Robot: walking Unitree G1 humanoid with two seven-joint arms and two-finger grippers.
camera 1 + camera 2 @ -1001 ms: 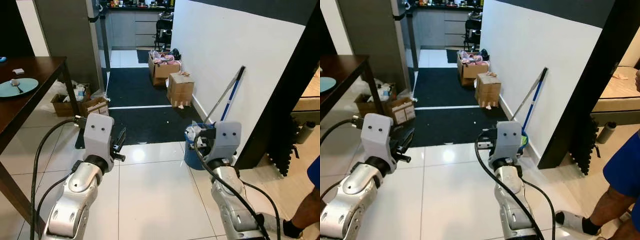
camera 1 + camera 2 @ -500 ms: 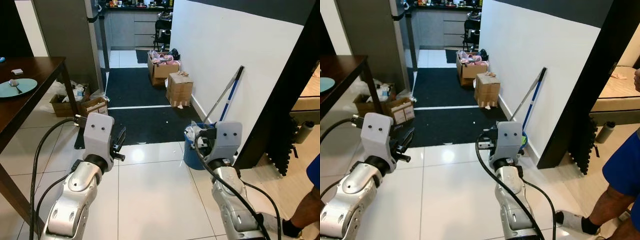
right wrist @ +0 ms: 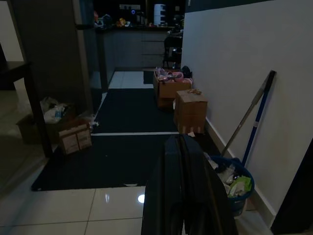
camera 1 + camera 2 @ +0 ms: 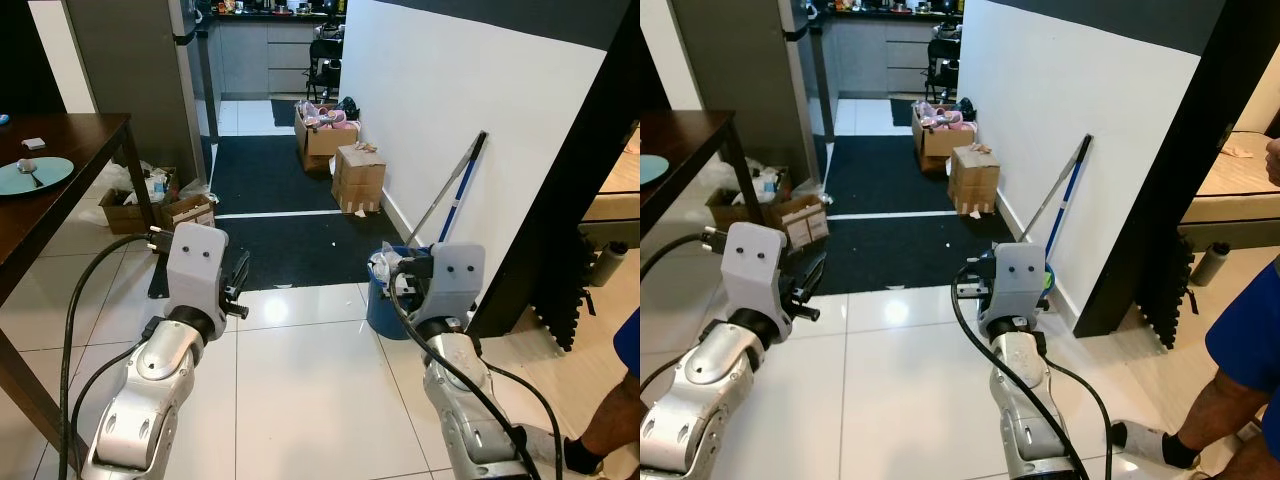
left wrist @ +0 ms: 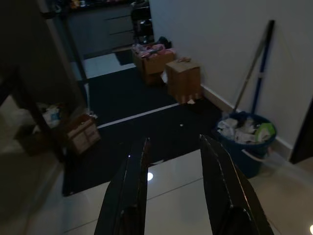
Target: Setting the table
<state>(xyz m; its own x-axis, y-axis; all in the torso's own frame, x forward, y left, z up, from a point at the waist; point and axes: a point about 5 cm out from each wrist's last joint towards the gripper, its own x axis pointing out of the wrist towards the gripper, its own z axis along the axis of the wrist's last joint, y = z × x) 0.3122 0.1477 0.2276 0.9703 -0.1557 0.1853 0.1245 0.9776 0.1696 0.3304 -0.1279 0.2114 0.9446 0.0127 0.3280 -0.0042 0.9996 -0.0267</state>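
The table (image 4: 60, 190) stands off to the left of the left gripper (image 5: 172, 196), and on it, farther left and beyond that gripper, lies a blue plate (image 4: 36, 174) with a spoon (image 4: 33, 172) resting in it. The left gripper hangs over the tiled floor with its two fingers spread apart and nothing between them. The right gripper (image 3: 185, 196) is held forward at about the same height, fingers pressed together and empty; just beyond it and to its right sits a blue bin (image 4: 385, 295) stuffed with rubbish, a mop (image 4: 452, 190) leaning on the wall behind. A person's leg (image 4: 610, 425) shows at the far right. Over the last second almost nothing has changed: the view has turned slightly to the right and both arms keep their pose. I judge the robot is between steps, carrying nothing, and must turn left to reach the table.
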